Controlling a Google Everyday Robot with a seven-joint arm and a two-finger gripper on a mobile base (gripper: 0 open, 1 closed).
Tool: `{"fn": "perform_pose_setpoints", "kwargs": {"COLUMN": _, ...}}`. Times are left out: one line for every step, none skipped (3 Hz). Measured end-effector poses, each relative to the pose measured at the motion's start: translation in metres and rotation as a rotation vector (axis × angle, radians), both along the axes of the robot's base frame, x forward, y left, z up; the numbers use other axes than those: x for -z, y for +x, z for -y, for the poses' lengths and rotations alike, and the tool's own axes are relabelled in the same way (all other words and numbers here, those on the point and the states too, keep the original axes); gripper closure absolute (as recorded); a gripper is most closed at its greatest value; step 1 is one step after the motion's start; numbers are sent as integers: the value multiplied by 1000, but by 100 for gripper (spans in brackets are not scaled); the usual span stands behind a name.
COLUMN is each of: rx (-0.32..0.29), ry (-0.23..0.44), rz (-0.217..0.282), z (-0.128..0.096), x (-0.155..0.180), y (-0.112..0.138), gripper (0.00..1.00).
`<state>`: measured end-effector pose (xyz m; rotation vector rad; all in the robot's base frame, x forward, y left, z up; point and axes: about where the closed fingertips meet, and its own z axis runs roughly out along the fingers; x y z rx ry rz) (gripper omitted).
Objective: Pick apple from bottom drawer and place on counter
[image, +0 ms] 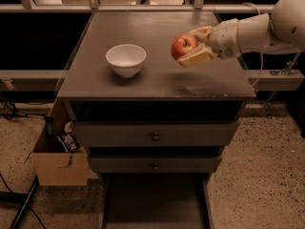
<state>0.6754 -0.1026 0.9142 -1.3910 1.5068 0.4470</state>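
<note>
Red apple in claw above counter

Place: looks like a robotics test lab.
Signs: bare speckled floor, metal rails, cluttered cardboard box beside a lone drawer cabinet.
Robot: white arm's gripper clasps an apple above the desk, right side.

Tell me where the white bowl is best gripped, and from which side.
Grip the white bowl at its rim, from above, one finger inside and one outside: it stands upright, mouth open, probably too wide to span. The hand, holding the apple, is over the counter, apart from the bowl.
</note>
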Motion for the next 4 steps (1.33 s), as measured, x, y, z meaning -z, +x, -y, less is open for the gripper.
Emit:
{"fn": "perform_pose_setpoints", "kwargs": {"rx": 12, "ry": -1, "rz": -29, "z": 6, "x": 22, "y": 8, "gripper": 100}}
{"fn": "perform_pose_setpoints", "kwargs": {"rx": 28, "ry": 0, "rz": -59, "z": 14, "x": 44, "y": 7, "gripper": 100}}
{"fn": "perform_pose_setpoints", "kwargs": {"rx": 43, "ry": 1, "rz": -78, "z": 22, "x": 60, "y": 3, "gripper": 100}}
{"fn": "perform_pose_setpoints", "kwargs": {"rx": 43, "ry": 1, "rz": -78, "z": 22, "x": 60, "y": 3, "gripper": 81}}
